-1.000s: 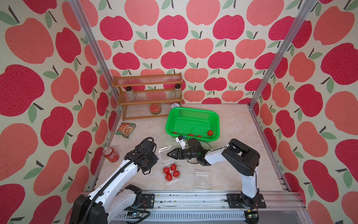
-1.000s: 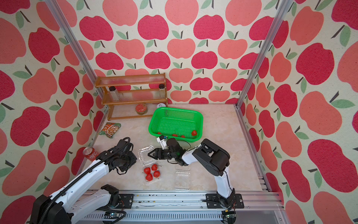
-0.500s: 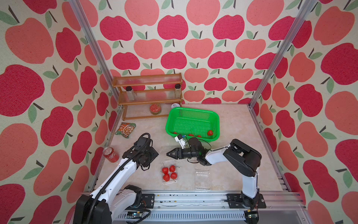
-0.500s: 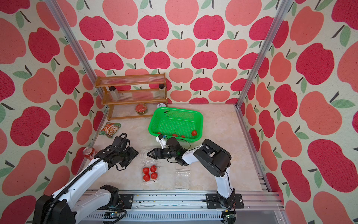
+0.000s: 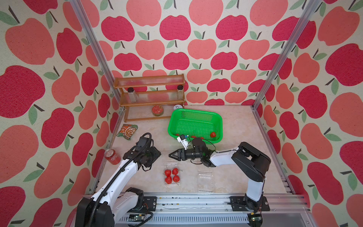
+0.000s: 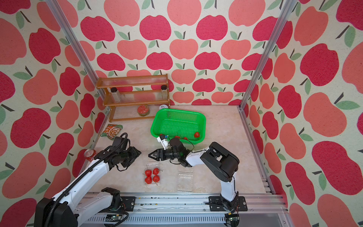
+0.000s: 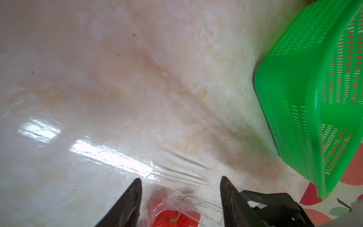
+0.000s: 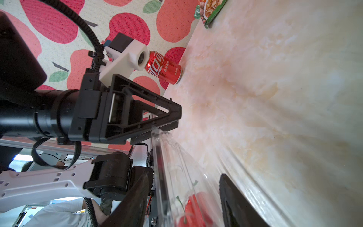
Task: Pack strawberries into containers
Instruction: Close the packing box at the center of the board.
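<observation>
A clear container lies open at the table's front, with several strawberries in its tray. More strawberries lie in the green basket. A second container sits to the right with nothing in it. My left gripper is open just left of the lid; in its wrist view the gripper hovers over one packed strawberry. My right gripper points left above the lid. In its wrist view the gripper is open, and the clear lid runs between its fingers.
A red soda can stands at the left wall, with a snack packet beyond it. A wooden rack at the back left holds two jars and a red-topped tin. The basket sits close behind the right gripper.
My left gripper has opened and risen slightly toward the back, off the container's lid. The lid now stands up more steeply. The right arm has hardly moved.
</observation>
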You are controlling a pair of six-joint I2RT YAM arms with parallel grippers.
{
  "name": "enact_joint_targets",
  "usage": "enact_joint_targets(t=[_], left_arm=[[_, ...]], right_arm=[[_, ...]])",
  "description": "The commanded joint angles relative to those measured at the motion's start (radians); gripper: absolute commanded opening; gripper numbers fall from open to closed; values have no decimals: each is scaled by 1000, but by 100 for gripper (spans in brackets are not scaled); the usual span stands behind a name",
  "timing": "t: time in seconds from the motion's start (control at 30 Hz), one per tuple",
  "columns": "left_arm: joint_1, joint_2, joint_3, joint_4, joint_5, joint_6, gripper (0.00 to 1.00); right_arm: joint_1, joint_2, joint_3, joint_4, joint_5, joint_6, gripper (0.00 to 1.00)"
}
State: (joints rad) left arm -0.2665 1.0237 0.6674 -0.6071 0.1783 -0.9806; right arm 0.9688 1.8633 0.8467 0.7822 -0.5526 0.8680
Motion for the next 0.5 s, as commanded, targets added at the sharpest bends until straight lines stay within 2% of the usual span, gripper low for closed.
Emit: enact_joint_targets(t=[0.0, 0.47], left_arm=[[-11, 3, 47, -1, 26, 32, 62], [-57, -20, 68, -62, 7, 53, 62]], right_arm=[[7, -67, 7, -94, -29, -80, 61], [43, -151, 8, -253, -112, -134, 62]])
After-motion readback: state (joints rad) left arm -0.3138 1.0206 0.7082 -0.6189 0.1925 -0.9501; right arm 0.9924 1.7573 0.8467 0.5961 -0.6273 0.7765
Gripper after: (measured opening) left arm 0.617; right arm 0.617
